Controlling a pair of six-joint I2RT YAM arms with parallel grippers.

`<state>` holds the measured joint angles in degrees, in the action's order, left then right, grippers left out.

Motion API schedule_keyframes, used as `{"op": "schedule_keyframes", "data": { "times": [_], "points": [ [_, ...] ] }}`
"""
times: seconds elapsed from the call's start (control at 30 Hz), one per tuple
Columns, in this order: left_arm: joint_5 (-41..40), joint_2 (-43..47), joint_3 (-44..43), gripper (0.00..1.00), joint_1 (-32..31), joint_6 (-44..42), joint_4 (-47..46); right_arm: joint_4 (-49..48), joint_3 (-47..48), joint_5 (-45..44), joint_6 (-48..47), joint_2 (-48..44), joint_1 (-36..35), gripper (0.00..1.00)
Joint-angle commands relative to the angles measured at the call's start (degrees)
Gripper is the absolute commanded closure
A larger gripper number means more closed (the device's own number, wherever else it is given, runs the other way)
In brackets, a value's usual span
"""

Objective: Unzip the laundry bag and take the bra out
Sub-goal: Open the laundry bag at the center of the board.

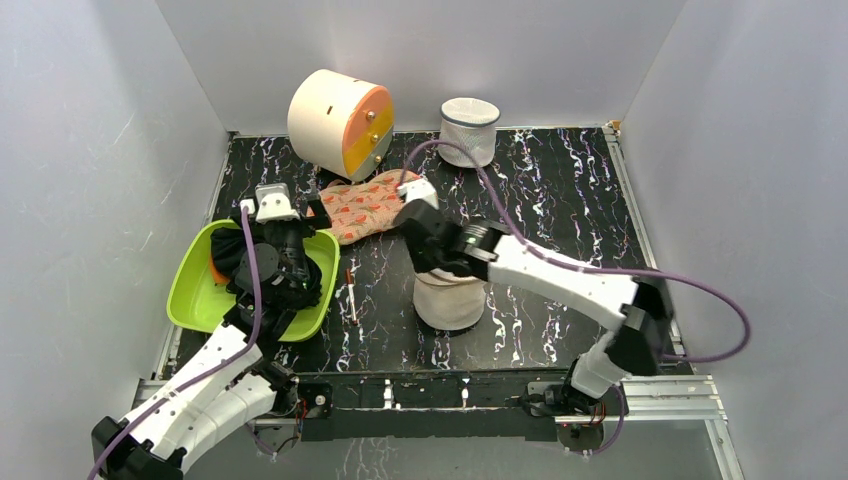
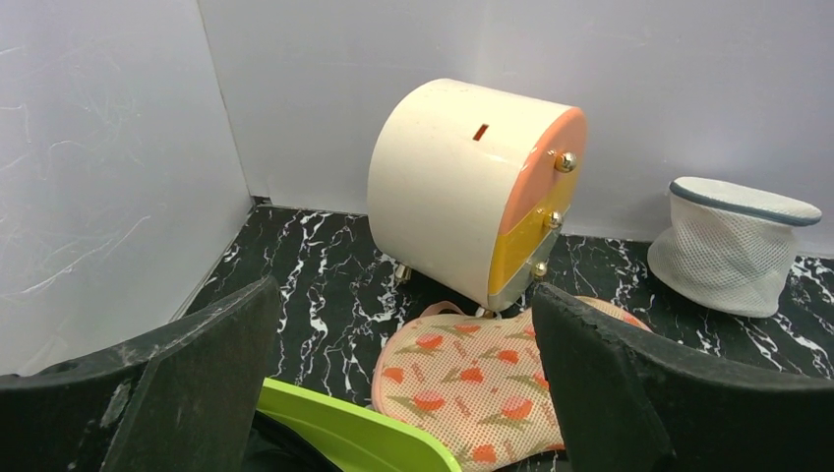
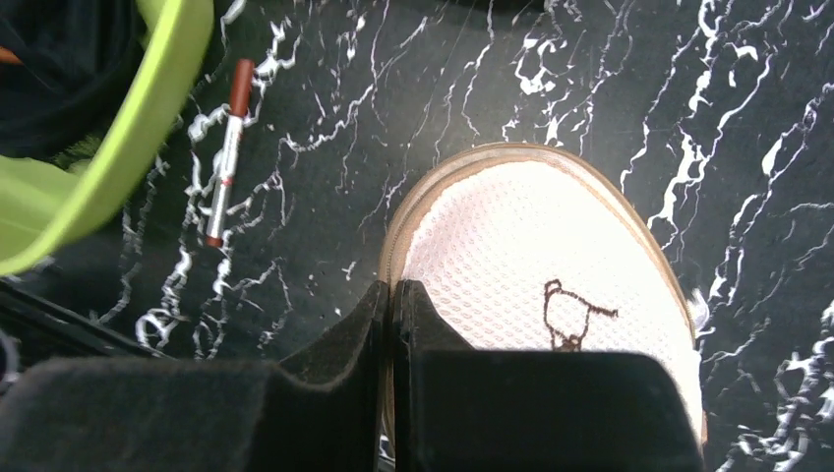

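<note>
the left claw (image 2: 403, 295) is released, fingers wide apart, above the green bowl (image 1: 195, 300) holding the black garment (image 1: 235, 255), well apart from the task. on the worktop (image 1: 560, 190) the laundry bag (image 3: 551, 256) looks closed, so i judge nothing is done yet; the bra is not visible (probably inside). the right claw (image 3: 393, 295) is clenched, touching the tan zip trim (image 3: 388, 236) at the bag's edge; whether it pinches a puller i cannot tell.

One laundry bag (image 1: 452, 305), one cylindrical bag (image 1: 469, 130), one green tray (image 1: 190, 300), one pen (image 1: 350, 292)
</note>
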<state>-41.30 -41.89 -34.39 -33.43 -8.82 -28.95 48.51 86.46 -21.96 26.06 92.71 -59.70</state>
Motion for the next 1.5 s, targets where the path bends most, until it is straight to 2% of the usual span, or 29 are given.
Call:
{"op": "schedule_keyframes", "data": {
  "times": [0.0, 0.13, 0.2, 0.27, 0.37, 0.47, 0.6, 0.7, 0.9, 1.0, 1.2, 1.37, 1.47],
  "points": [
    [2.6, -0.7, -2.3, 0.02, 0.4, 1.6, 0.0, -19.7, -12.0, 4.5, 9.3, -12.5, 5.3, 1.00],
    [7.1, -3.2, -3.9, 0.02, 0.4, 3.1, 2.8, -39.7, -28.9, 10.4, 17.2, -27.5, 10.9, 1.00],
    [9.3, -4.6, -4.5, 0.02, 0.4, 3.8, 3.9, -45.3, -35.1, 7.2, 20.8, -32.8, 11.5, 1.00],
    [12.6, -6.0, -4.9, 0.02, 0.3, 3.9, 4.3, -46.0, -38.5, 2.3, 24.7, -36.4, 11.5, 1.00],
    [18.9, -8.0, -6.3, 0.02, 0.4, 5.2, 6.0, -41.7, -41.1, -5.6, 32.6, -39.3, 11.5, 1.00],
    [24.2, -9.9, -7.3, 0.02, 0.3, 6.3, 7.3, -31.3, -41.8, -13.1, 45.4, -40.5, 11.5, 1.00],
    [27.3, -11.1, -7.7, 0.02, 0.4, 7.2, 7.6, -19.9, -43.1, -17.3, 55.8, -41.8, 11.5, 1.00],
    [28.8, -12.0, -7.8, 0.02, 0.3, 7.4, 7.6, -15.3, -44.6, -18.1, 58.3, -43.1, 11.5, 1.00],
    [31.5, -14.3, -9.3, 0.02, 0.2, 8.0, 9.3, -7.5, -46.2, -18.4, 58.6, -46.2, 11.5, 0.84],
    [32.1, -14.6, -9.3, 0.02, 0.2, 8.2, 9.1, -3.8, -47.7, -16.0, 58.4, -48.5, 11.5, 0.79],
    [33.2, -15.4, -9.6, 0.02, 0.3, 8.6, 9.4, 3.4, -51.1, -5.6, 55.7, -54.4, 11.5, 0.72],
    [33.7, -16.0, -9.7, 0.02, 0.3, 8.8, 9.7, -7.5, -55.0, 14.4, 42.6, -59.6, 11.5, 0.71],
    [33.8, -16.3, -9.9, 0.02, 0.3, 8.9, 9.8, -14.3, -58.0, 27.0, 36.0, -61.2, 11.5, 0.61]
  ]
}}
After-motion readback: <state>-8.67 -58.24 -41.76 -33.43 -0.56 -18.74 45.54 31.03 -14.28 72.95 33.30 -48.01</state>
